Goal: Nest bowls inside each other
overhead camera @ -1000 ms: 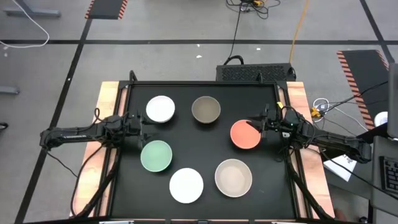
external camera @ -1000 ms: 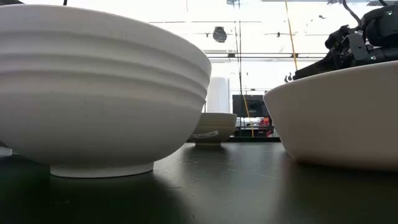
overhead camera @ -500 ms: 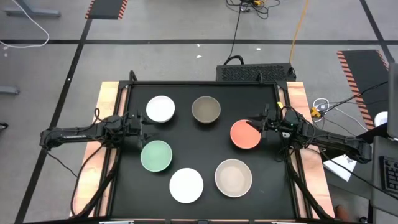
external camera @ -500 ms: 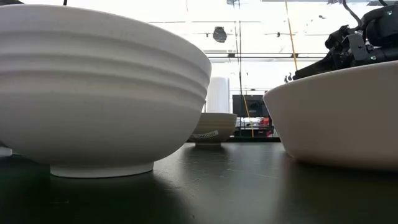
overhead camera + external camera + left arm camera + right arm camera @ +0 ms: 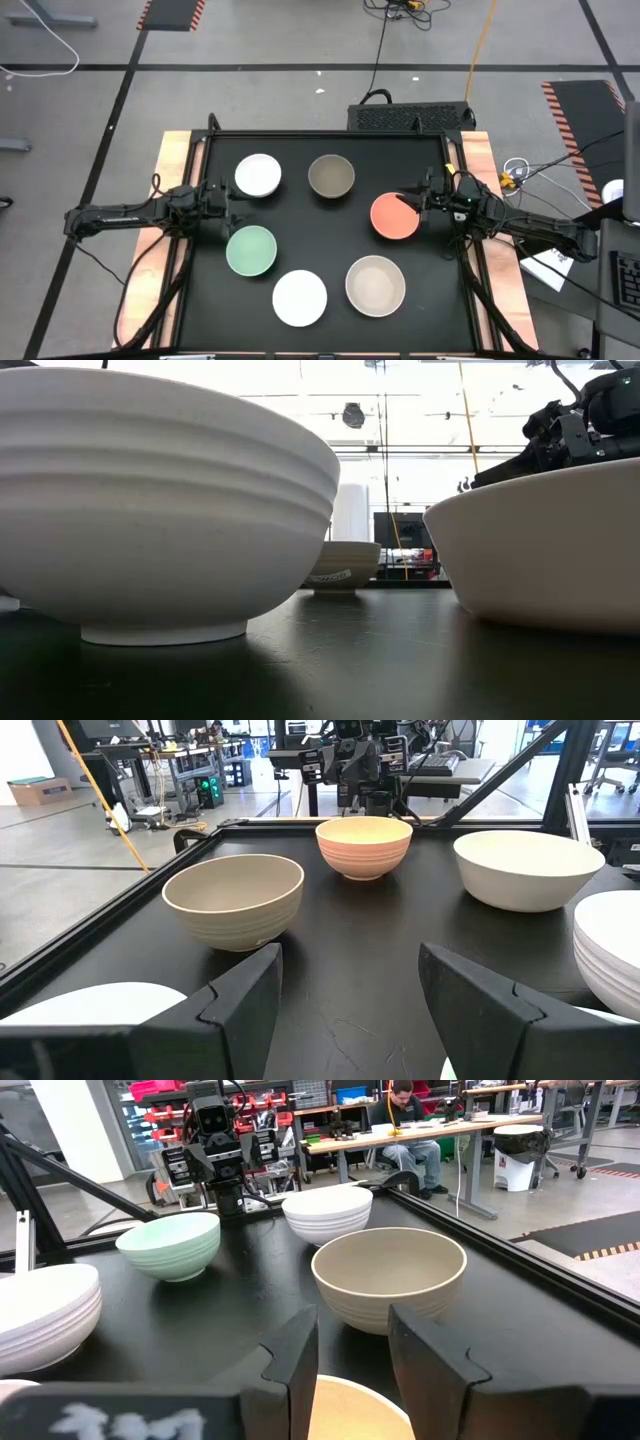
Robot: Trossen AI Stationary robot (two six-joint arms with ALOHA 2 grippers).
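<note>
Both pincers were spread and empty: my left pincer (image 5: 232,200) hovered beside the green bowl (image 5: 251,250), my right pincer (image 5: 408,203) at the orange bowl's (image 5: 394,217) rim. On the black table (image 5: 330,255), all apart: beige bowl (image 5: 375,285), two white bowls (image 5: 300,298) (image 5: 258,175), olive bowl (image 5: 331,176).
</note>
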